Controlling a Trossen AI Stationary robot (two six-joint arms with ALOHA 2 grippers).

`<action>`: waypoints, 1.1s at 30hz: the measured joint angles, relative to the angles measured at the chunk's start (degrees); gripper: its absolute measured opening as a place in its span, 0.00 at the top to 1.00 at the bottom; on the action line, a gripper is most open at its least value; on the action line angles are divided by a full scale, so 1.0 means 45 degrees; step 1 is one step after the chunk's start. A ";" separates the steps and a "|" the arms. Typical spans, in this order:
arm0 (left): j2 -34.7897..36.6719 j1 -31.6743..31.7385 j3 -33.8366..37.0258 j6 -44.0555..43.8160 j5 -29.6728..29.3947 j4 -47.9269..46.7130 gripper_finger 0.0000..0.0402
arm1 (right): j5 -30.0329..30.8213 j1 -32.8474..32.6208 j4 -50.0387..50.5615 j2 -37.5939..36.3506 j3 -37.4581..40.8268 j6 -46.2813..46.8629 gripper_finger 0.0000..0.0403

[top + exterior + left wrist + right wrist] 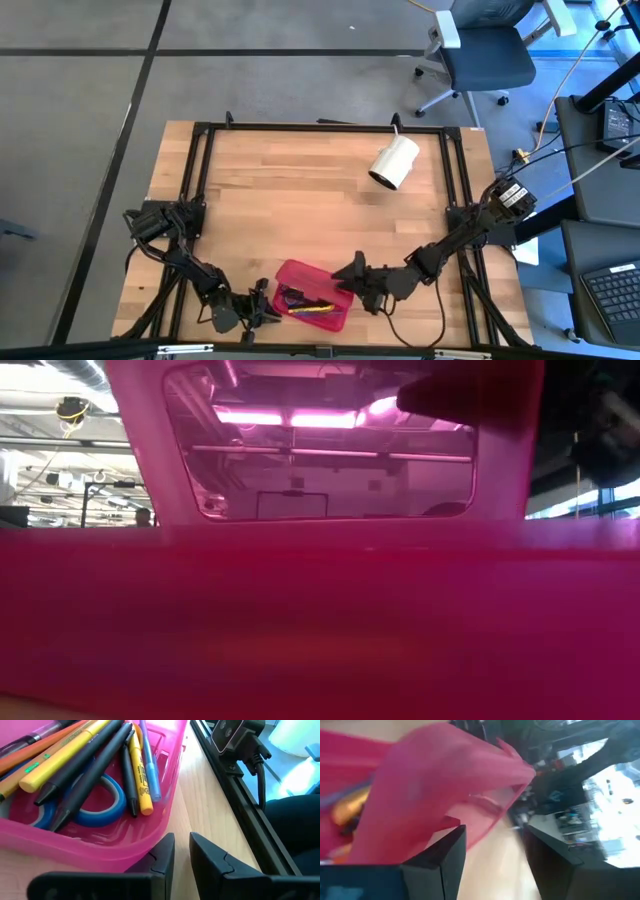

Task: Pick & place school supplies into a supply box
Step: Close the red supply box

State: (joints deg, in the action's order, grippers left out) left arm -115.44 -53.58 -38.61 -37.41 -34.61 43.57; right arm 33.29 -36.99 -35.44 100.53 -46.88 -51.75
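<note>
The red translucent supply box (292,271) lies near the table's near edge. Its tray (125,847) holds blue-handled scissors (107,802) under several pens and pencils (85,755), black, yellow, orange and one blue. The hinged lid (430,785) stands raised and tilted over the tray, and it fills the low view (320,620). My left gripper (264,298) (182,845) sits at the box's left end, its fingers shut to a narrow slit and holding nothing. My right gripper (352,272) (495,840) is open at the box's far right corner, next to the lid. My left gripper has the outer side of one finger (162,855) by the tray's corner wall (145,849), coming level from the table's left; whether it touches I cannot tell. My right gripper has one finger (452,845) right by the raised lid's free edge (470,812); whether it touches I cannot tell.
A white cylinder (394,162) lies on its side toward the table's far right. Black rails (200,180) run around the tabletop, and one (235,785) passes near the box. Bare wood (290,200) stretches between the box and the far edge.
</note>
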 joint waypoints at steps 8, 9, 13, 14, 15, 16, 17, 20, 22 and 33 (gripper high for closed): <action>0.0000 0.0000 0.0000 -0.0024 -0.0005 -0.0005 0.87 | -0.2247 -0.0005 0.0950 0.0000 -0.0591 0.3715 0.50; 0.0000 0.0000 0.0000 -0.0029 -0.0005 -0.0005 0.87 | -0.2437 -0.0005 0.0948 0.0000 -0.0630 0.4115 0.50; 0.0000 0.0000 0.0000 -0.0039 0.0000 -0.0005 0.87 | -0.3152 0.0000 0.0858 0.0078 -0.0692 0.5301 0.50; 0.0001 0.0000 0.0000 -0.0039 -0.0003 -0.0005 0.87 | -0.3264 0.0000 0.0855 0.0150 -0.0693 0.5448 0.50; 0.0005 0.0000 0.0000 -0.0044 0.0002 -0.0005 0.86 | -0.3393 0.0000 0.0747 0.0264 -0.0693 0.5487 0.50; 0.0005 0.0000 0.0000 -0.0044 0.0005 0.0000 0.86 | -0.3441 0.0000 0.0590 0.0403 -0.0693 0.5487 0.50; 0.0005 0.0000 0.0000 -0.0044 0.0005 0.0005 0.86 | -0.3458 0.0000 0.0380 0.0562 -0.0693 0.5478 0.50; 0.0005 0.0000 0.0000 -0.0044 -0.0004 0.0028 0.86 | -0.3466 0.0019 -0.0527 0.1102 -0.0693 0.5467 0.50; 0.0005 0.0000 0.0002 -0.0044 -0.0005 0.0041 0.87 | -0.3461 0.0019 -0.0749 0.1465 -0.0846 0.5526 0.50; 0.0005 0.0000 0.0005 -0.0056 -0.0012 0.0063 0.86 | -0.3693 0.0029 0.2067 0.2842 -0.3506 0.9193 0.50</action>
State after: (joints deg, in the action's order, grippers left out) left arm -115.42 -53.58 -38.59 -37.66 -34.66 43.86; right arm 16.67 -36.86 -26.14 113.32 -62.66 -10.38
